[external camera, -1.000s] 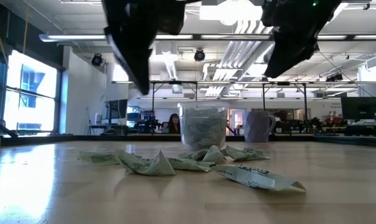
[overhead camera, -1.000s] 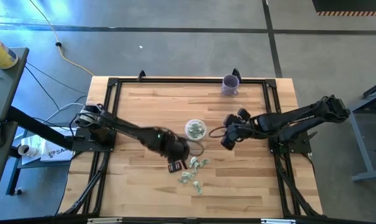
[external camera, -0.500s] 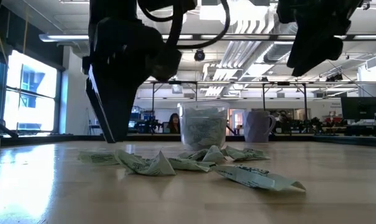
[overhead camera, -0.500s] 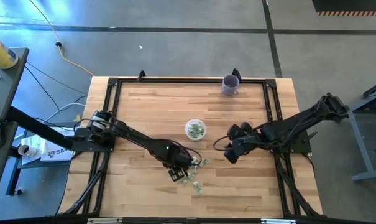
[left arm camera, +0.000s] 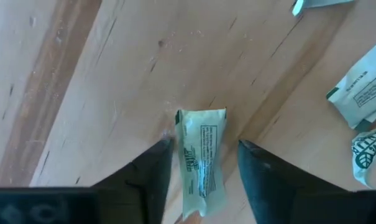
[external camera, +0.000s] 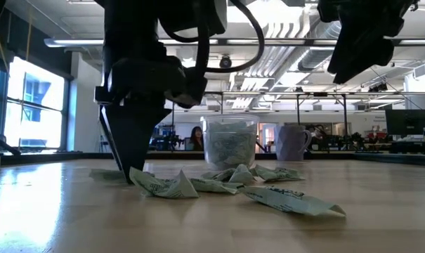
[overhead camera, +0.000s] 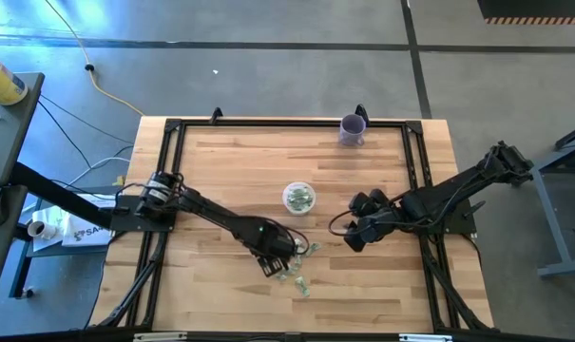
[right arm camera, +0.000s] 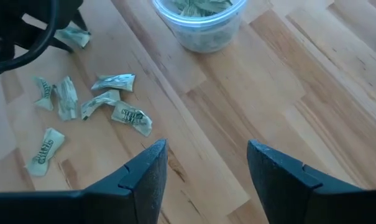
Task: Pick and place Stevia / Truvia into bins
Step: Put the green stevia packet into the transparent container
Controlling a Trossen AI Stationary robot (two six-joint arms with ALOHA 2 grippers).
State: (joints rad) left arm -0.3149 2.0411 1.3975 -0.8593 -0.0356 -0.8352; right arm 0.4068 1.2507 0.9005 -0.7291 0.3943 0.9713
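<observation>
- Wooden plank table (overhead camera: 220, 171) with a black frame around its edge, on a grey concrete floor; low view looks across it into a bright open hall with ceiling lights and desks.
- Off the table's left edge: a dark side stand with papers and cables.
- Left arm reaches from the left edge diagonally toward the front middle of the table. Left gripper (overhead camera: 273, 263) is down at the surface, at the left end of the packet scatter.
- Left wrist view: fingers (left arm camera: 147, 171) spread apart, one on either side of a single Stevia packet (left arm camera: 201, 158) lying flat on the wood. Not closed on it. Low view shows the fingertips at table level, beside a crinkled packet (external camera: 163, 185).
- Loose packets (overhead camera: 297, 271) lie in a small cluster in front of the cup; about half a dozen show in the right wrist view (right arm camera: 91, 109), some folded or crumpled.
- Clear cup (overhead camera: 299, 197) stands upright near the table's centre, behind the cluster, already holding a heap of packets.
- Purple cup (overhead camera: 353, 129) at the far edge, right of centre, well apart from the rest.
- Right arm comes in from the right edge; right gripper (overhead camera: 355, 231) hangs above the table, to the right of the clear cup. Fingers (right arm camera: 147, 174) apart, nothing between them.
</observation>
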